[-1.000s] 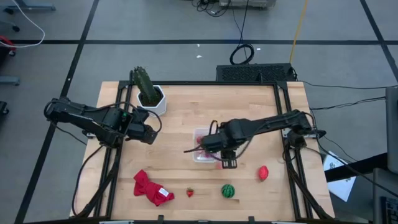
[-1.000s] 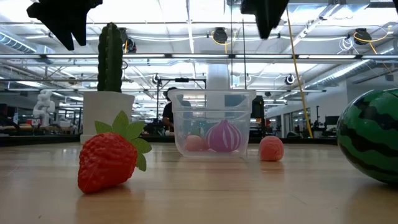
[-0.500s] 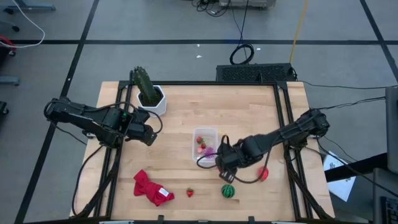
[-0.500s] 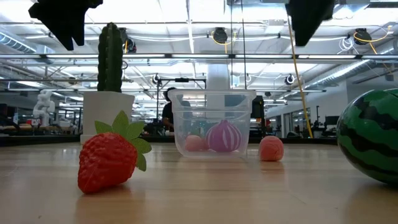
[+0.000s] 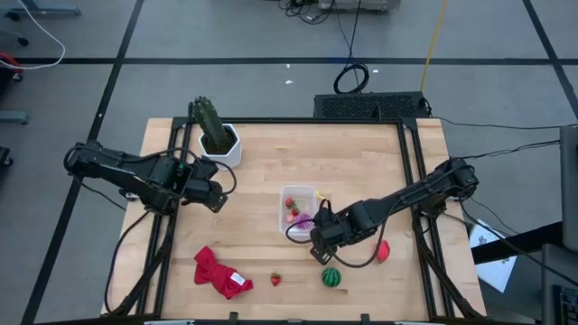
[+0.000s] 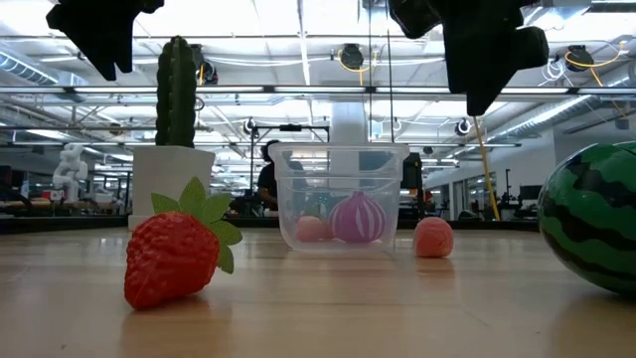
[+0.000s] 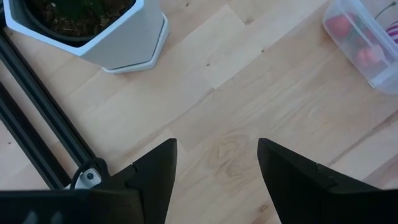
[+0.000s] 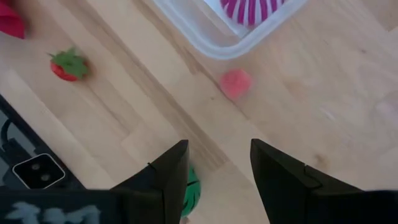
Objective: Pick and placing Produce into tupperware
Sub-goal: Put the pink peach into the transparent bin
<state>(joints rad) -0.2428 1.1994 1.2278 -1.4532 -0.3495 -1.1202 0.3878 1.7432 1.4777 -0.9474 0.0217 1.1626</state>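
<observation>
**Right arm lines up over the watermelon as tub waits half-filled**

Near the lower middle of the high view, the right gripper (image 5: 322,252) hangs over the worktop (image 5: 361,153) with its jaws parted and empty, the wrist view showing bare wood between the two dark fingers. Just below it in that frame lies the green striped watermelon ball (image 5: 332,276), whose edge peeps out beside one finger in the right wrist view (image 8: 189,199). A small pink-red piece (image 8: 236,83) sits on the wood just outside the tupperware (image 5: 298,209), the clear tub at centre frame, which already holds the purple striped ball (image 6: 358,219) and a red piece or two. A strawberry (image 5: 275,280) lies at lower centre-left, near the red cloth (image 5: 217,273), and another red piece (image 5: 383,250) lies to the gripper's right.

At the left of the high view, the left gripper (image 5: 215,195) waits beside the cactus pot (image 5: 221,144), its jaws apart on nothing.

The step in hand looks like an approach to a pick, most likely the watermelon. A ball that round will probably roll if nudged, so the jaws may need to spread wider and should straddle its middle squarely, descending straight before closing. Which piece is intended cannot be told for certain.
</observation>
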